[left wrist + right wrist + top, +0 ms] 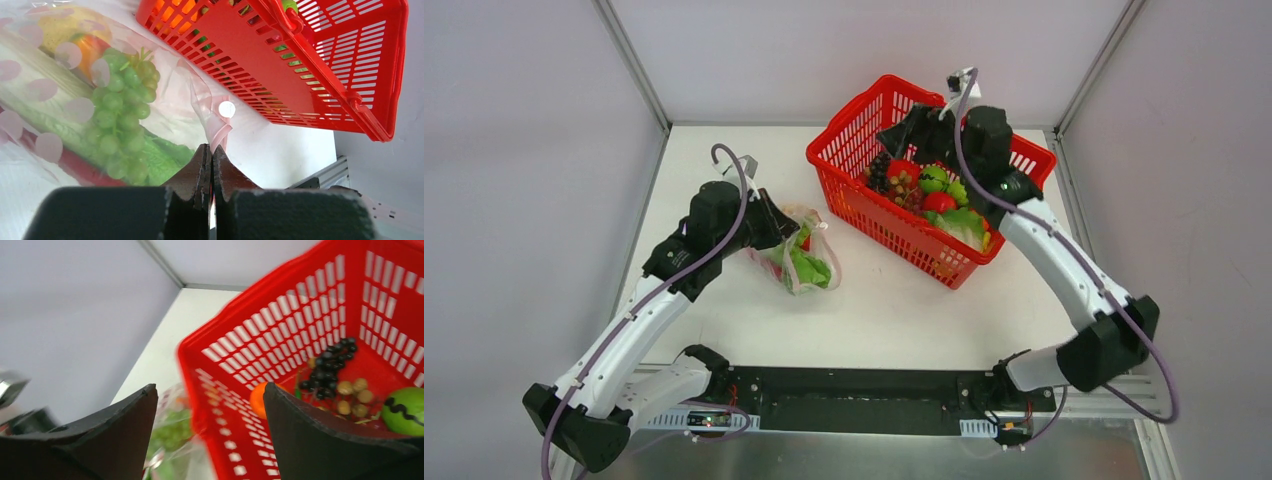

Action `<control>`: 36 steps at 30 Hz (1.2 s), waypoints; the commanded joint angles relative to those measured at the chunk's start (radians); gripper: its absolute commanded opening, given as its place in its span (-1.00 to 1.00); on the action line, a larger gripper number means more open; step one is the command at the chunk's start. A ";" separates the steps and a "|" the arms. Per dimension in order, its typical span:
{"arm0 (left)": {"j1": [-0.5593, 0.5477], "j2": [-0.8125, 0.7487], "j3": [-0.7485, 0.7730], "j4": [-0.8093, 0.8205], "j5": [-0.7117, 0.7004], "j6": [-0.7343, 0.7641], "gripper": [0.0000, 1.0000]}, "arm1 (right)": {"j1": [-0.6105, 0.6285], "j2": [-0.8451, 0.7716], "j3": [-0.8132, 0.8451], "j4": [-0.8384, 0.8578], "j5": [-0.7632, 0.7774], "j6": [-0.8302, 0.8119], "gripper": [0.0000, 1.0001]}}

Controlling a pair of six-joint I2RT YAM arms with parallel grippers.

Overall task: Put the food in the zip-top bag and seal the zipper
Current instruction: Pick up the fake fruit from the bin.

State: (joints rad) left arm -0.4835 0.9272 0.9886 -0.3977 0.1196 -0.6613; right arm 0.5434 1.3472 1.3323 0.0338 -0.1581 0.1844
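The zip-top bag (809,258) hangs from my left gripper, left of the basket. Through its clear plastic I see food: a pale cabbage (45,85), green grapes (117,120) and a yellow fruit (55,25). My left gripper (211,150) is shut on the bag's mouth edge, pinching the pink zipper (220,131); from above the left gripper (774,225) sits at the bag's left end. My right gripper (210,390) hangs open and empty over the basket's far left corner, also seen as the right gripper (909,135) from above. More food lies in the basket: a small orange piece (257,399), a round red fruit (939,202).
The red plastic basket (854,200) stands at the back right, holding dark grapes (330,365), a green fruit (405,410) and leafy greens (964,228). Its near wall (280,75) is close to the bag. Grey walls enclose the table on three sides.
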 commanded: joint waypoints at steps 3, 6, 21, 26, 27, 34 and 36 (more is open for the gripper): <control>0.003 -0.051 0.026 0.081 0.035 -0.003 -1.00 | -0.170 0.312 0.148 -0.178 -0.308 0.150 0.59; 0.003 -0.053 0.016 0.084 0.040 -0.004 -1.00 | -0.203 0.424 0.157 -0.101 -0.391 0.253 0.56; 0.003 -0.078 0.007 0.094 0.014 0.016 -1.00 | -0.107 0.802 0.457 -0.356 -0.260 0.221 0.57; 0.004 -0.097 0.011 0.071 -0.010 0.018 -1.00 | -0.093 0.822 0.463 -0.370 -0.257 0.214 0.59; 0.003 -0.106 0.009 0.079 -0.010 0.014 -1.00 | -0.093 0.837 0.483 -0.394 -0.262 0.202 0.59; 0.005 -0.149 -0.018 0.100 -0.040 0.021 -1.00 | -0.093 0.916 0.549 -0.449 -0.340 0.170 0.57; 0.005 -0.137 -0.015 0.094 -0.024 0.017 -1.00 | -0.091 0.942 0.570 -0.468 -0.366 0.165 0.53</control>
State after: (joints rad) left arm -0.4831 0.7902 0.9657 -0.3756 0.0956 -0.6464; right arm 0.4530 2.2559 1.8313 -0.3828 -0.4568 0.3725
